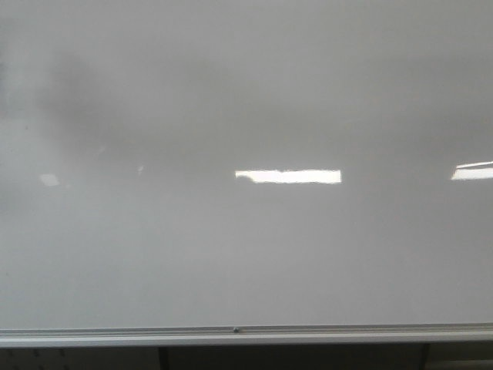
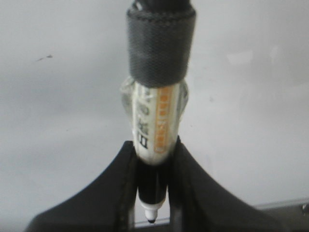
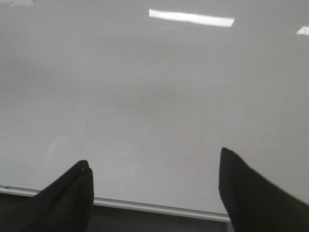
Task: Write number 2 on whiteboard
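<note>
The whiteboard (image 1: 231, 254) is a large glossy white-grey board with a silver bottom rail and fills the front view. No written 2 shows on it; neither arm is in the front view. In the left wrist view my left gripper (image 2: 154, 166) is shut on a marker (image 2: 157, 125) with a white and orange label and a dark cloth wrap at its back end. The marker's uncapped black tip (image 2: 151, 220) points toward the board's bottom rail. In the right wrist view my right gripper (image 3: 154, 169) is open and empty, facing the whiteboard (image 3: 154, 96).
Bright rectangular light reflections (image 1: 289, 176) lie on the board. A small dark smudge (image 2: 43, 58) shows on the board in the left wrist view. The silver rail (image 1: 246, 334) runs along the board's bottom, with a dark gap below it.
</note>
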`<state>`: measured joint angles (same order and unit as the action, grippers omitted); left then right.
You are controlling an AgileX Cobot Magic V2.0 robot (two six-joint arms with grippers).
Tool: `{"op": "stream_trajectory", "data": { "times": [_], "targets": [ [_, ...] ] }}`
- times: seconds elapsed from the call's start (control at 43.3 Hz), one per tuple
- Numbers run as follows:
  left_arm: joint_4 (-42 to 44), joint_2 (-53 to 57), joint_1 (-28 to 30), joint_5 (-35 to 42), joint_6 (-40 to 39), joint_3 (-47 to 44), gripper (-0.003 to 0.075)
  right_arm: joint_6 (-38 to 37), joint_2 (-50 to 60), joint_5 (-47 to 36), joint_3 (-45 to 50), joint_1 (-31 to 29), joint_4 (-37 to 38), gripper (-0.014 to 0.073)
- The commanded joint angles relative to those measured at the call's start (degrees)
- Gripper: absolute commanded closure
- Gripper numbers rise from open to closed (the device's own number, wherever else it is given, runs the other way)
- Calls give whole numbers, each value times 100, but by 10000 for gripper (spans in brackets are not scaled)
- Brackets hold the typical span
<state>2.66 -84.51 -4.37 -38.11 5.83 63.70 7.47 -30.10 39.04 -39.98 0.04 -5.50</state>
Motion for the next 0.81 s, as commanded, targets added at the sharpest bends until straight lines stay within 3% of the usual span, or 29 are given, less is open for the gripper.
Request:
{"op": "stream_trajectory", "data": {
  "times": [0.0,0.231,0.369,0.646,0.785],
  "targets": [
    [-156,550,-232,-558,621,346,741,264,-337,203,-588,22,-193,32],
    [-1530,1030,-737,-1891,2629,668,741,1302,-1180,1448,-1445,646,-899,32],
    [-2280,1085,-1205,-2591,3430,946,741,1995,-1673,1979,-1715,1219,-1095,32],
    [-2215,1074,-2781,-2704,3875,1040,741,3164,-2317,2275,-2137,2437,-1288,32],
    [-2142,1074,-3469,-2598,3875,1040,741,3692,-2578,2482,-2458,2799,-1790,32]
  ]
}}
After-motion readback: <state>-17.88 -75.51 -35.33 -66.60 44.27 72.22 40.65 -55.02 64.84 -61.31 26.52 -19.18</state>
